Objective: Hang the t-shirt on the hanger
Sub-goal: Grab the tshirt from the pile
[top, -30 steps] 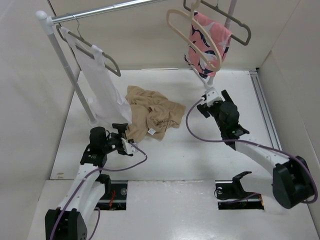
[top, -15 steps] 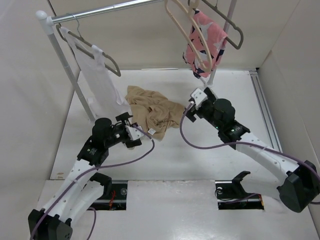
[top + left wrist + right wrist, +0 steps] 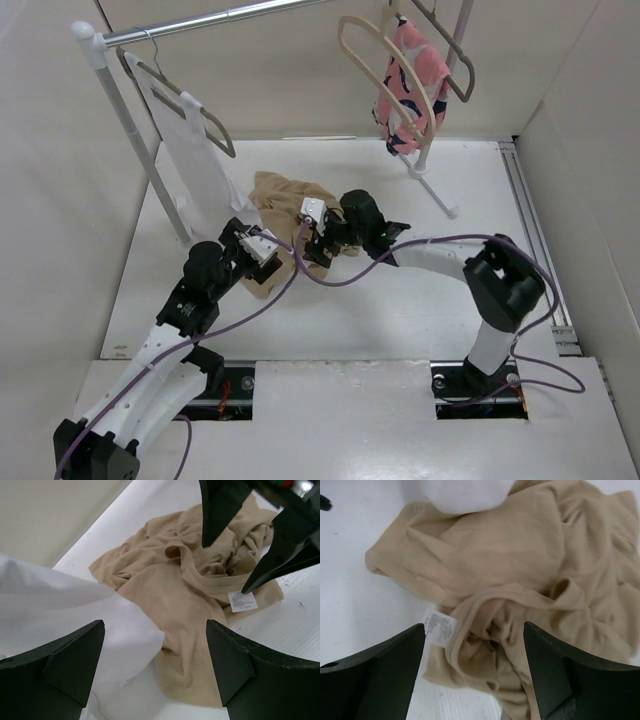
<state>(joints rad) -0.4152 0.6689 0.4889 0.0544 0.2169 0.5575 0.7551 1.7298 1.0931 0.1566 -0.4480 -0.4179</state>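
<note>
The tan t-shirt (image 3: pixel 283 192) lies crumpled on the white table, with its neck opening and white label (image 3: pixel 243 601) facing up. My left gripper (image 3: pixel 268 260) is open and empty, well above the shirt's near-left edge (image 3: pixel 190 645). My right gripper (image 3: pixel 306 248) is open and empty, directly over the collar and label (image 3: pixel 439 627). Its dark fingers (image 3: pixel 218 510) show in the left wrist view. The beige hanger (image 3: pixel 344 32) hangs on the rail at the back right, beside a pink garment (image 3: pixel 412 70).
A white garment (image 3: pixel 190 140) hangs on a dark grey hanger at the left, and its hem rests against the shirt (image 3: pixel 70 610). The rack's post (image 3: pixel 130 130) stands at the left. Another dark hanger (image 3: pixel 455 70) hangs at the back right. Walls enclose the table.
My right arm swung down and left from the rack to above the shirt's collar. My left gripper moved up over the shirt's edge. The beige hanger and pink garment swayed on the rail.
</note>
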